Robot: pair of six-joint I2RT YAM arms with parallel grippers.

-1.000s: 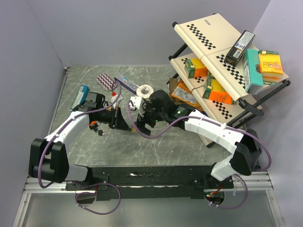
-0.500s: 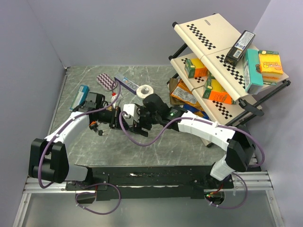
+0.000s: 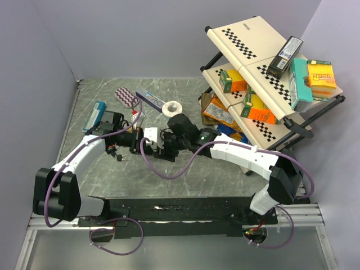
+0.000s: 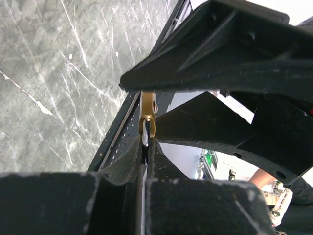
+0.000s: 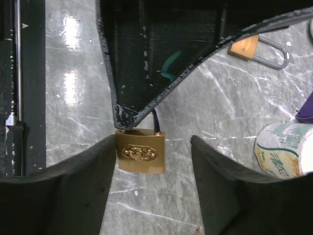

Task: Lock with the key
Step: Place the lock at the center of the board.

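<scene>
A brass padlock point(image 5: 140, 152) hangs by its dark shackle from my left gripper point(image 4: 146, 144), which is shut on it. In the left wrist view the padlock point(image 4: 147, 116) shows edge-on just past the closed fingertips. My right gripper point(image 5: 153, 147) is open, its two black fingers on either side of the padlock body, the left finger point(image 5: 73, 191) touching or nearly touching it. In the top view the two grippers meet at mid-table, left gripper point(image 3: 135, 140) and right gripper point(image 3: 153, 139), and the padlock is hidden there. I cannot pick out a key for certain.
A second brass padlock point(image 5: 257, 49) lies on the marble table beside a tape roll point(image 5: 283, 149). A small dark bunch point(image 3: 117, 154) lies near the left gripper. A tilted checkered rack point(image 3: 264, 62) with several boxes stands at the right. Small boxes point(image 3: 94, 114) lie at the back left.
My right gripper has shifted slightly and partly closed beside the left gripper and now straddles the padlock. The left gripper has held its place with the padlock.
</scene>
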